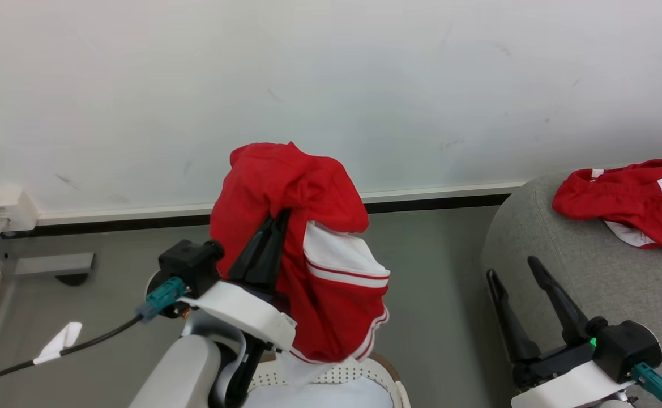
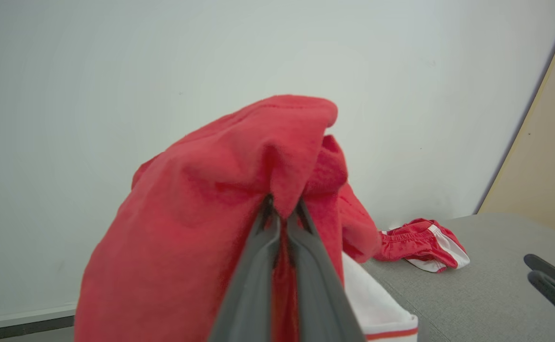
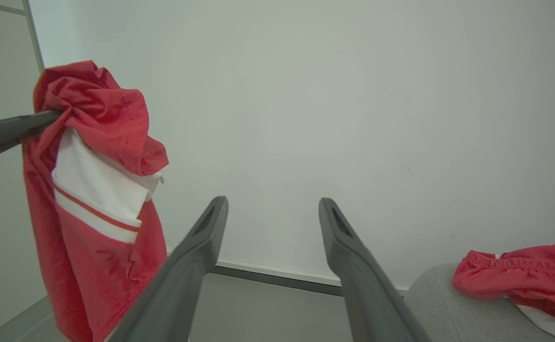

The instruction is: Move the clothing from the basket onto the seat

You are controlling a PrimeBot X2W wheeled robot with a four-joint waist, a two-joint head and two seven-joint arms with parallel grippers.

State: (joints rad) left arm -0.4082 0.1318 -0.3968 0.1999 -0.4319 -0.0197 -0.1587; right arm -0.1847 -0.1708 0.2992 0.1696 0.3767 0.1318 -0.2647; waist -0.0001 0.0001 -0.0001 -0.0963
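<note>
A red garment with white panels [image 1: 308, 238] hangs in the air above the basket [image 1: 384, 377], draped over my left gripper [image 1: 277, 218], which is shut on it. In the left wrist view the red clothing [image 2: 220, 209] folds over the closed fingertips [image 2: 282, 213]. In the right wrist view it [image 3: 92, 190] dangles at the left. Another red and white garment [image 1: 631, 201] lies on the grey seat [image 1: 568, 255] at the right. My right gripper [image 1: 515, 269] stands open and empty by the seat's rounded edge, its fingers [image 3: 201, 237] spread wide.
A pale wall [image 1: 331, 73] with a dark baseboard stands close behind. Grey floor [image 1: 432, 294] lies between the basket and the seat. A white wall box [image 1: 5, 207] and a black cable [image 1: 81, 340] are at the left.
</note>
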